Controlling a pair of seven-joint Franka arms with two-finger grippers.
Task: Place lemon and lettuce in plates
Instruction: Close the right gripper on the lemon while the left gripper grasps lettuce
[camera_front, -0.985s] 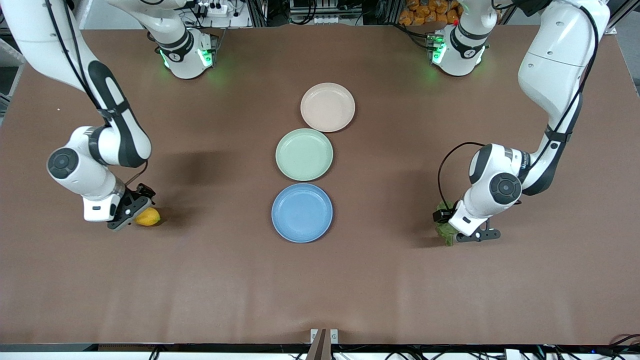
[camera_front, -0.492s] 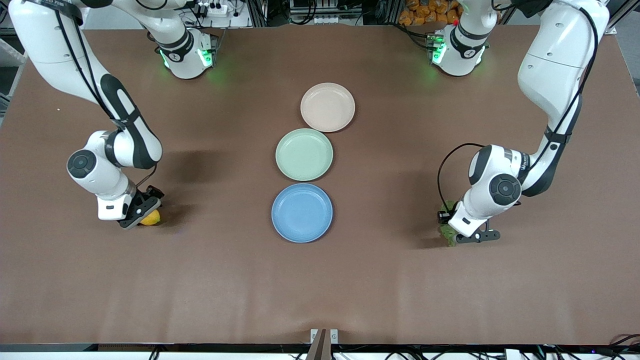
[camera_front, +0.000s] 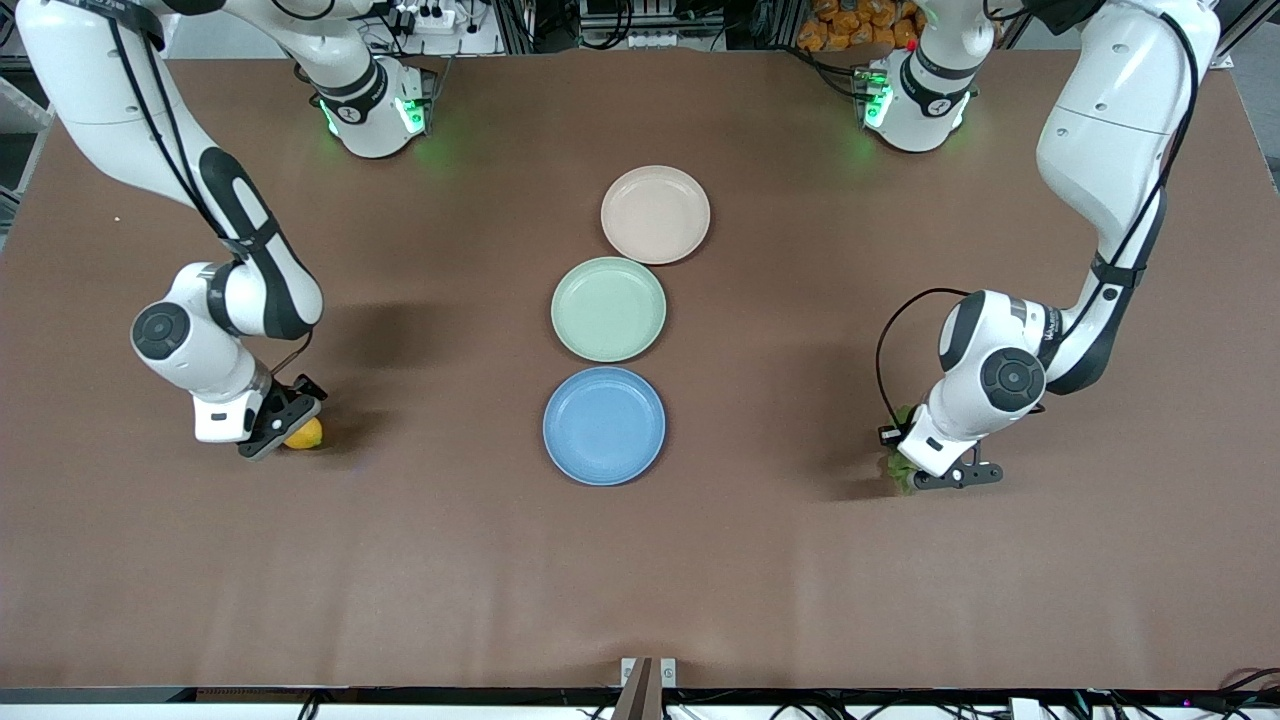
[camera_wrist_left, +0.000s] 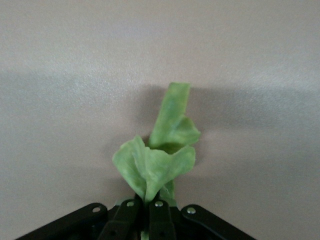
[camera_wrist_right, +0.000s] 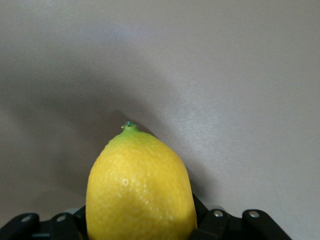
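Note:
The yellow lemon (camera_front: 306, 433) lies on the table at the right arm's end. My right gripper (camera_front: 288, 427) is down on it, shut around its sides; in the right wrist view the lemon (camera_wrist_right: 140, 190) fills the space between the jaws of my right gripper (camera_wrist_right: 141, 226). The green lettuce (camera_front: 901, 468) is at the left arm's end, low at the table. My left gripper (camera_front: 916, 470) is shut on it; the left wrist view shows the leaf (camera_wrist_left: 160, 157) pinched at its base by my left gripper (camera_wrist_left: 145, 216). The blue plate (camera_front: 604, 426) and the beige-pink plate (camera_front: 655, 214) are empty.
A pale green plate (camera_front: 608, 308) sits between the blue and the beige-pink plate in a row at the table's middle. The blue plate is nearest the front camera. Brown table (camera_front: 640, 580) surface stretches all around.
My right gripper has moved down onto the lemon and now covers most of it. The left arm has barely shifted, now holding the lettuce.

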